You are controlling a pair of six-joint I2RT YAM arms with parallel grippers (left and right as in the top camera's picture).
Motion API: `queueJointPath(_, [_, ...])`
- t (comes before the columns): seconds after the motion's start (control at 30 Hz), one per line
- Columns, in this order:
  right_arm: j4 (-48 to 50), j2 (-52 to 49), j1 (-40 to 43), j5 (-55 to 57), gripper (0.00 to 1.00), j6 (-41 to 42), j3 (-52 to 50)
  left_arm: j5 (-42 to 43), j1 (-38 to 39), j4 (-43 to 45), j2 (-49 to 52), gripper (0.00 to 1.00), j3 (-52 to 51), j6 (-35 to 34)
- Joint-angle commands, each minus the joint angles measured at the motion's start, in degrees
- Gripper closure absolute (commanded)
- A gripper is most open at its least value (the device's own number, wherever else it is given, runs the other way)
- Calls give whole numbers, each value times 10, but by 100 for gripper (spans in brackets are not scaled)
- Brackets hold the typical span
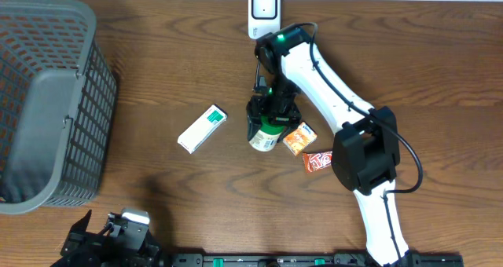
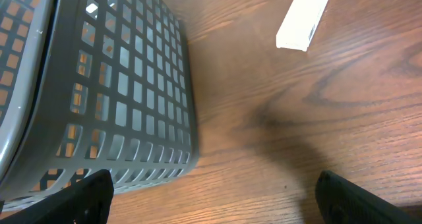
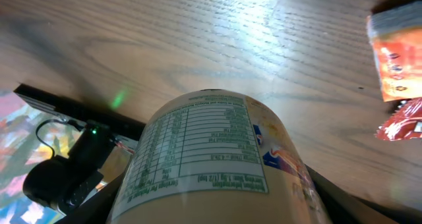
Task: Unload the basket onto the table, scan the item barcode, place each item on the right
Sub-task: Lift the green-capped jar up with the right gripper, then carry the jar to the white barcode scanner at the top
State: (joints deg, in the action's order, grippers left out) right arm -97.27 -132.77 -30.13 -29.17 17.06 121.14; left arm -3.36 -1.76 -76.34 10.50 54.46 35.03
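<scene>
A cream-coloured cylindrical plastic container with a green-printed label (image 1: 264, 137) is held up over the middle of the wooden bench (image 1: 157, 78), grasped by the right claw (image 1: 269, 118), whose dark fingers press against its two sides. In the right wrist view the side of the container facing the camera carries a printed nutrition table. From the container, a small white box-shaped device (image 1: 262, 12), possibly the scanner, sits at 12 o'clock against the far edge of the bench, well apart from it. A white and green rectangular carton (image 1: 203, 128) lies flat at 9 o'clock, near but not touching. A small orange packet (image 1: 299, 138) lies just beside the container at 3 o'clock, and a red foil wrapper (image 1: 317, 162) lies at 4 o'clock, partly under the right arm. A grey plastic lattice basket (image 1: 47, 102) fills the bench's 9 o'clock side. The left claw (image 1: 110, 234) hangs at 7 o'clock, released, its fingers spread wide over bare wood next to the basket.
</scene>
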Motion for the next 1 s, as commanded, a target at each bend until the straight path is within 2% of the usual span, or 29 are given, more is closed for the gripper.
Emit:
queueJointPath(0.0, [-2, -3, 4, -20, 47, -26, 12, -3, 2, -2, -1, 2, 2, 9])
queueJointPath(0.47, [11, -3, 22, -20, 49, -40, 12, -3, 2, -2, -1, 2, 2, 9])
queueJointPath(0.6, [95, -3, 37, -29, 47, -28, 19, -3, 2, -2, -1, 2, 2, 9])
queueJointPath(0.77, [238, -3, 56, 6, 51, -2, 56, -3, 2, -2, -1, 2, 2, 9])
queueJointPath(0.97, [461, -4, 65, 214, 46, -2, 75, -3, 2, -2, -1, 2, 2, 9])
